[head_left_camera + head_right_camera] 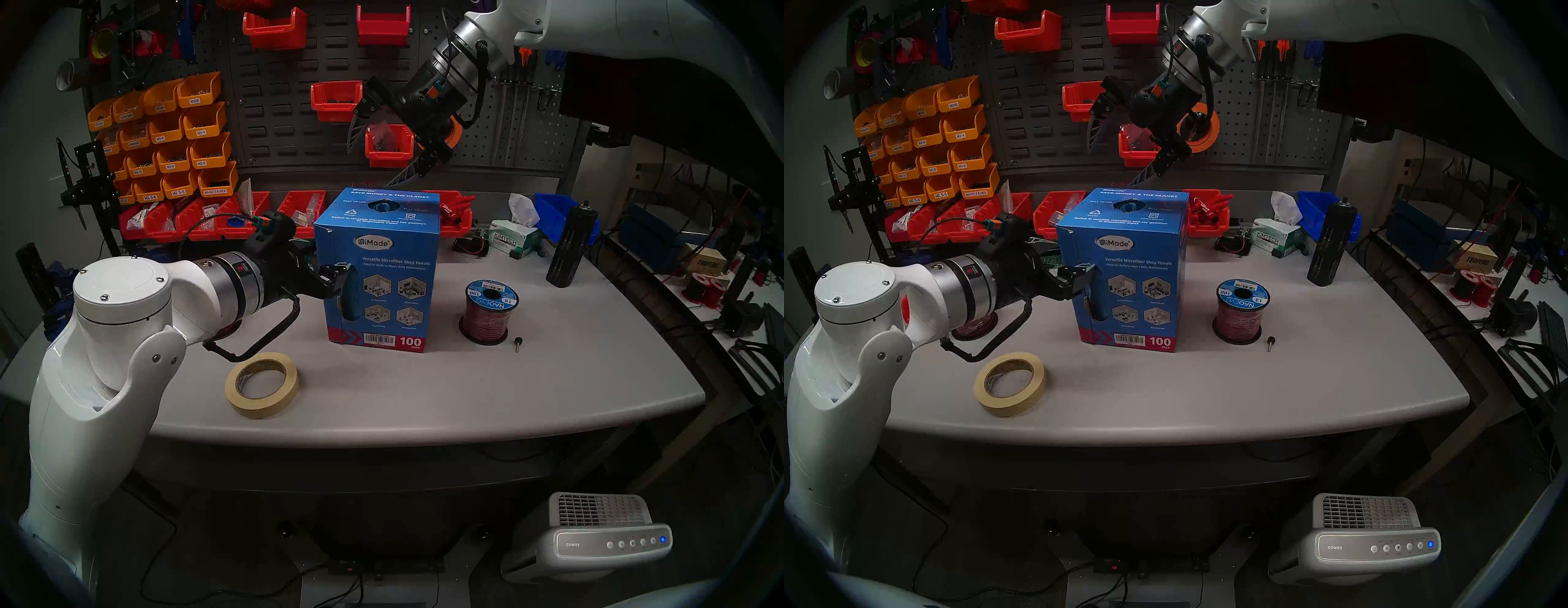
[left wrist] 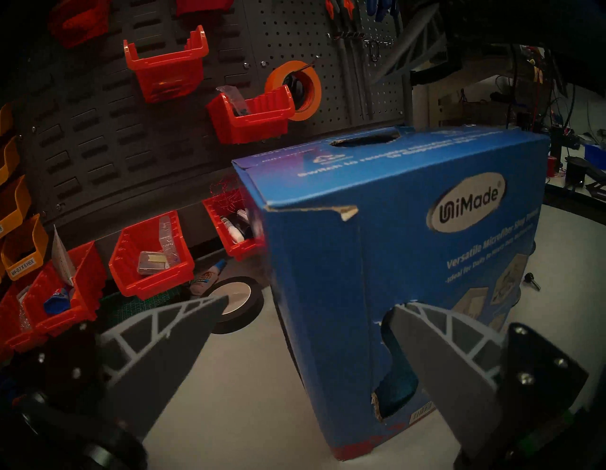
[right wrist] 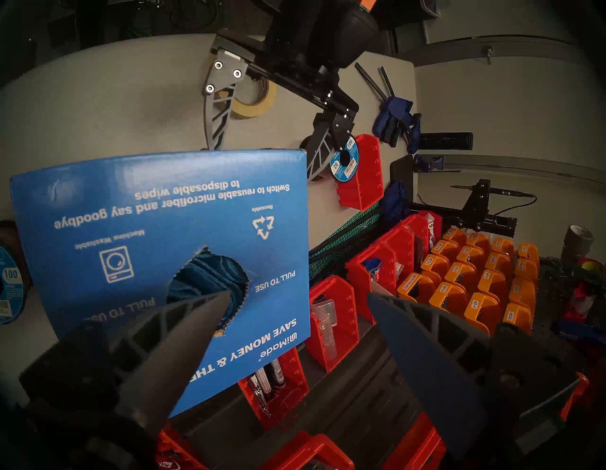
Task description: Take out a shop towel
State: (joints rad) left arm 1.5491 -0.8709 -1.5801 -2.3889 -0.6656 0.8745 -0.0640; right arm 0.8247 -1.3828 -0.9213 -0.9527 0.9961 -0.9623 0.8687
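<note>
Shop towel (image 3: 210,279) sits inside the blue carton (image 1: 382,271), bright blue weave bunched in the torn round hole on top; more of it shows through a ripped slot low on the carton's left front corner. I see my right gripper (image 3: 298,297) hanging above the carton top, jaws spread wide, nothing in them, one finger (image 3: 183,331) over the hole in the wrist view. My left gripper (image 2: 310,303) is level at the carton's left corner, jaws wide apart and empty, straddling the corner. Carton stands upright mid-table (image 1: 551,382); masking tape roll (image 1: 262,384) in front-left, wire spool (image 1: 490,312) to the right.
</note>
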